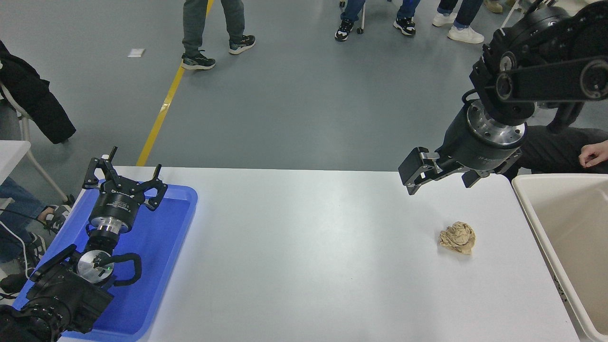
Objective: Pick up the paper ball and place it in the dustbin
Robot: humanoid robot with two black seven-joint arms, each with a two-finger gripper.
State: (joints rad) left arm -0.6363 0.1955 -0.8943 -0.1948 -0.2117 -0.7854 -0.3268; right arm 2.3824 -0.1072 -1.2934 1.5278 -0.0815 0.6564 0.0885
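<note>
Grey flooring fills the upper half of the head view, crossed by a yellow line [164,107] that runs toward the table's far left corner. Legs and shoes of several people [213,28] show along the top edge, at 11 to 1 o'clock. A dark coat [28,95] hangs over a chair at 9 o'clock.

White table [304,256]: occupies the lower half of the view.

Blue tray [178,213]: lies on the table at 8 o'clock. The left arm is parked over it. Left gripper [124,176]: points to the far side, fingers spread apart, nothing between them.

Paper ball [458,237]: tan, crumpled, resting on the table at 4 o'clock, well apart from the tray and near the bin. Nothing touches it.

Dustbin [532,209]: cream tub at the table's right edge, at 3 to 5 o'clock, partly cut off by the frame. The visible interior shows only smooth walls.

Right arm: enters from 2 o'clock. Right gripper [439,173]: hangs above the table's far edge, beyond the ball, angled down and to the left. Its jaws stand open and hold nothing; it is clear of the ball.

A person's hand [593,154] rests on dark clothing at 3 o'clock, behind the bin.
</note>
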